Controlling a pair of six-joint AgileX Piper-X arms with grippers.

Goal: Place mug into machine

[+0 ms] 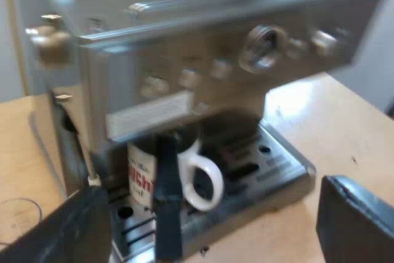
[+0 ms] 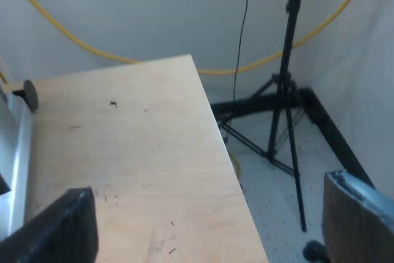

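- pale wooden bench (image 1: 335,124) carries the scene, with a white wall (image 1: 12,60) behind it.
- the mug (image 1: 144,173) is white, with large red letters on its side and a thick white loop handle (image 1: 206,180) turned to the right in the left wrist view.
- it stands upright on the metal drip tray (image 1: 274,164), tucked under the overhanging front of the espresso machine (image 1: 203,35).
- a dark handle (image 1: 166,207) juts from the machine's front, crossing the mug and hiding a strip of it.
- the left tool (image 1: 212,214) hangs just off the tray's front, its black fingers (image 1: 61,232) spread wide and holding nothing. the mug sits beyond them, roughly in line with the gap and clear of both.
- the red letters on the mug are too blurred to read, and so is the pale label strip (image 1: 148,115) on the machine's front.
- the machine is brushed metal, with a round gauge (image 1: 265,47) in a row of small round buttons and a knob (image 1: 49,41) on its side.
- the right tool (image 2: 208,214) is also spread wide and holds nothing, over the bench (image 2: 123,152) near its edge.
- a grey metal edge (image 2: 13,146) lies along the bench there, with a small dark round thing (image 2: 29,95) at its far end.
- past the bench edge is a pale floor (image 2: 271,214) where a black stand (image 2: 289,90) rests on spread legs.
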